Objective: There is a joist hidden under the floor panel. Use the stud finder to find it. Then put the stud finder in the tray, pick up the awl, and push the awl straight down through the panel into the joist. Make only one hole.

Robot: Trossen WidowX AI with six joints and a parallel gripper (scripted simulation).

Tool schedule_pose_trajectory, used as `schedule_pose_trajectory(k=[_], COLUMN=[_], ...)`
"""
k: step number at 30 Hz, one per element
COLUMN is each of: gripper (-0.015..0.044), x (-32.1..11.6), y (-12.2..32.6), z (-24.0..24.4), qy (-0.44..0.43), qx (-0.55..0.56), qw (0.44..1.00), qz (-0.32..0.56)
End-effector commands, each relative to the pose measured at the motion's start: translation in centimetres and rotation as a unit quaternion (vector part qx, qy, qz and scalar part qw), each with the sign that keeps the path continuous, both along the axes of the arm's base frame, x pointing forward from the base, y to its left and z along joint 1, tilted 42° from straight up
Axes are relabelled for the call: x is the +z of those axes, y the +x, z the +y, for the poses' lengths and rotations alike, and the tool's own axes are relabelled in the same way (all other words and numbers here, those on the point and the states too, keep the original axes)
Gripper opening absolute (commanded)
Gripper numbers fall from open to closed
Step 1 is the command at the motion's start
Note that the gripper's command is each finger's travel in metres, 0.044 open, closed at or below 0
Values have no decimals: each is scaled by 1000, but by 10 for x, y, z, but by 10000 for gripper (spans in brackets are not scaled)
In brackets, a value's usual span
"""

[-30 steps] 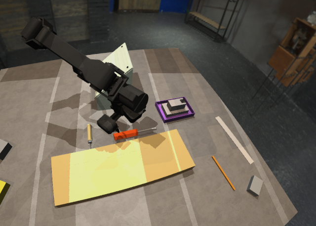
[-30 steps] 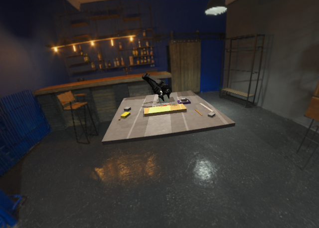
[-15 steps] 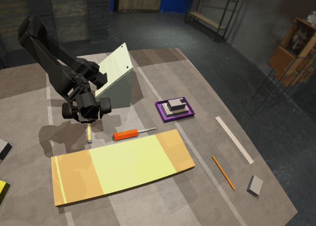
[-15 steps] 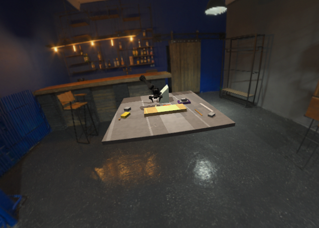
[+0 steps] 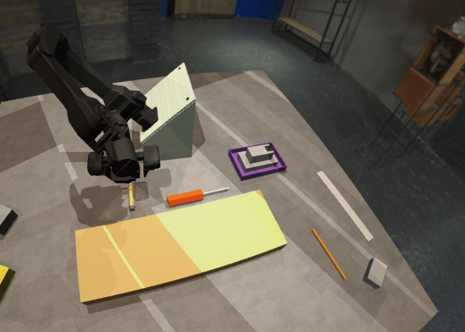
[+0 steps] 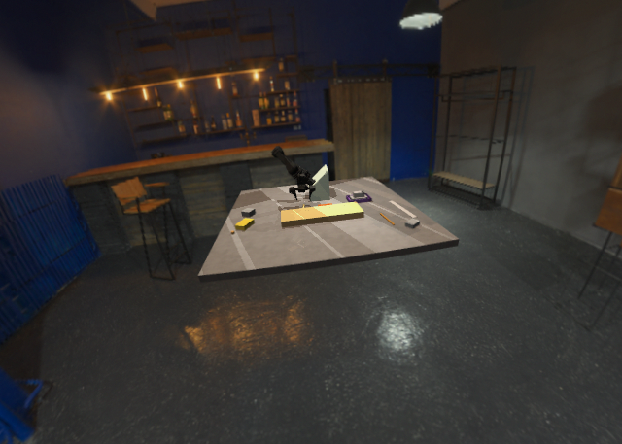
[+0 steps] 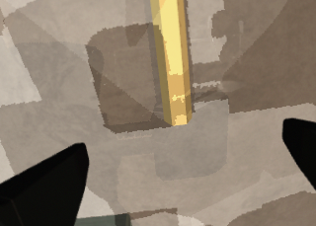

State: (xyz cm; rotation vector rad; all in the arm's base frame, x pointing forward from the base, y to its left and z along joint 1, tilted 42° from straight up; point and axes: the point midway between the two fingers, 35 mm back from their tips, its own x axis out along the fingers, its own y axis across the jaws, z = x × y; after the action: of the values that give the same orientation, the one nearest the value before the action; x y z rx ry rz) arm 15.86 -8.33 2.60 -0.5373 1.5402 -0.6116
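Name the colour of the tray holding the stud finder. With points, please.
The tray (image 5: 242,176) (image 6: 359,200) is purple, clearest in the top view.

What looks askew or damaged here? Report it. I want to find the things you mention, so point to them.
Nothing stands out. The stud finder (image 5: 259,156) (image 6: 358,194) sits in the tray (image 5: 245,176) (image 6: 358,200), the awl (image 5: 131,196) (image 7: 175,58) lies by the panel (image 5: 180,238) (image 6: 321,212), and no damage shows.

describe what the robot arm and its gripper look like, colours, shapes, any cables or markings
The arm is black all over, with chunky, angular links and bulkier joints. The gripper is black too, with two separate fingers that look wedge-shaped and taper to blunt tips up close. No cables or markings can be made out.
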Motion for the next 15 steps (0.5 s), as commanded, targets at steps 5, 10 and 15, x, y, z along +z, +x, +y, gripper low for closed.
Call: schedule_pose_trajectory(k=[5, 10, 15], gripper=[440, 440, 440], x=[-6, -12, -18], y=[3, 3, 3], z=[-6, -12, -17], qy=[0, 0, 0], qx=[1, 1, 1], qw=[1000, 1000, 1000], qz=[0, 0, 0])
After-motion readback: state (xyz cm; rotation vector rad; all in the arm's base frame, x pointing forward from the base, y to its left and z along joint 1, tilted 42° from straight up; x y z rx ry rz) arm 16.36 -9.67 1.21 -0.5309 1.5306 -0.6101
